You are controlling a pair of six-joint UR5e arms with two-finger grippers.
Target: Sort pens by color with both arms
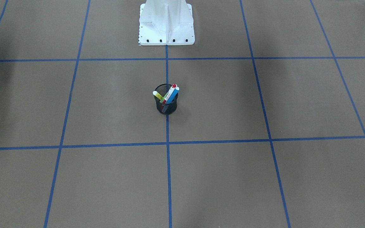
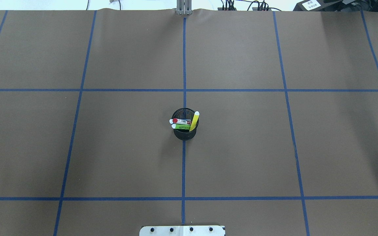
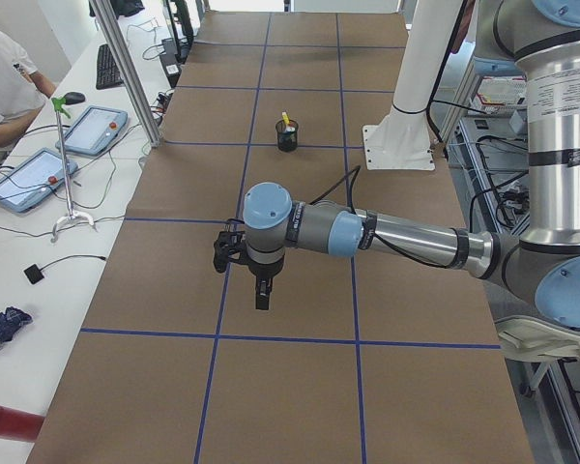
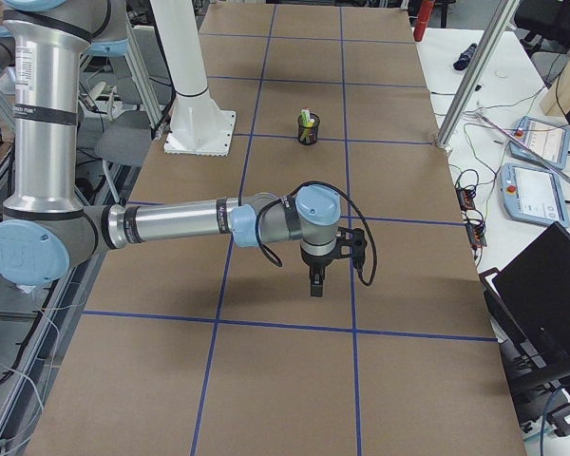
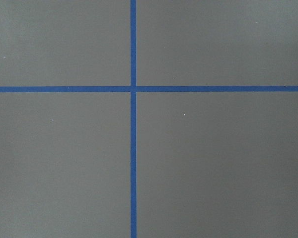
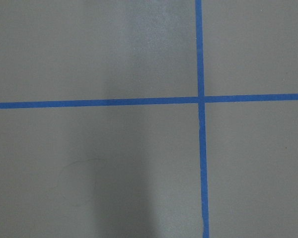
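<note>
Brown table [image 2: 126, 147] gridded with blue tape [image 2: 126, 90]; white desk [image 3: 48, 309] alongside.

The overhead view looks forward and steeply down from behind the white base mount [image 2: 182, 230]. The front view faces it across the table [image 1: 264, 177], so both share the black mesh cup [image 1: 166, 107] of pens [image 1: 169, 93] (mirrored side to side). Two end views look along the table from farther off. Each wrist camera looks straight down, close on a crossing of blue tape lines [image 5: 133, 89].

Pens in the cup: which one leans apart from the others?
The yellow pen: it tilts to the robot's right, the other three to the left.
</note>
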